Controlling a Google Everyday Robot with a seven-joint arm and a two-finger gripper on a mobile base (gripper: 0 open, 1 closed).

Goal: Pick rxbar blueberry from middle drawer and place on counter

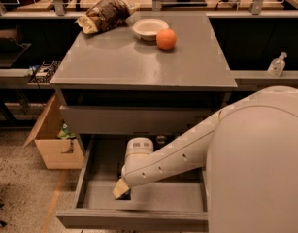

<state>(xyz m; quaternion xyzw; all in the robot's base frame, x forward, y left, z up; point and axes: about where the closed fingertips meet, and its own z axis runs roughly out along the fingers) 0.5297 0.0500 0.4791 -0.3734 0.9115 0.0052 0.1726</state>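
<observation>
The robot's pale, rounded arm (pixel 180 154) reaches down from the right into the wide grey middle drawer (pixel 134 219), which stands pulled out beneath the cabinet. The tan-tipped gripper (pixel 121 189) is low at the left of the drawer floor, and there's no telling from here whether it is spread or closed. Right under its tip a small dark flat shape peeks out, the blueberry rxbar (pixel 126 196) in its dark wrapper. It lies on the drawer floor and is mostly hidden by the gripper, so contact can't be judged. Up top, the smooth grey counter (pixel 139 64) carries a crumpled brown-and-yellow snack bag (pixel 104 14) at its back left corner, a shallow white bowl (pixel 149 28), and a round orange fruit (pixel 166 39) just beside the bowl. An open cardboard box (pixel 54 147) sits on the floor left of the cabinet.
</observation>
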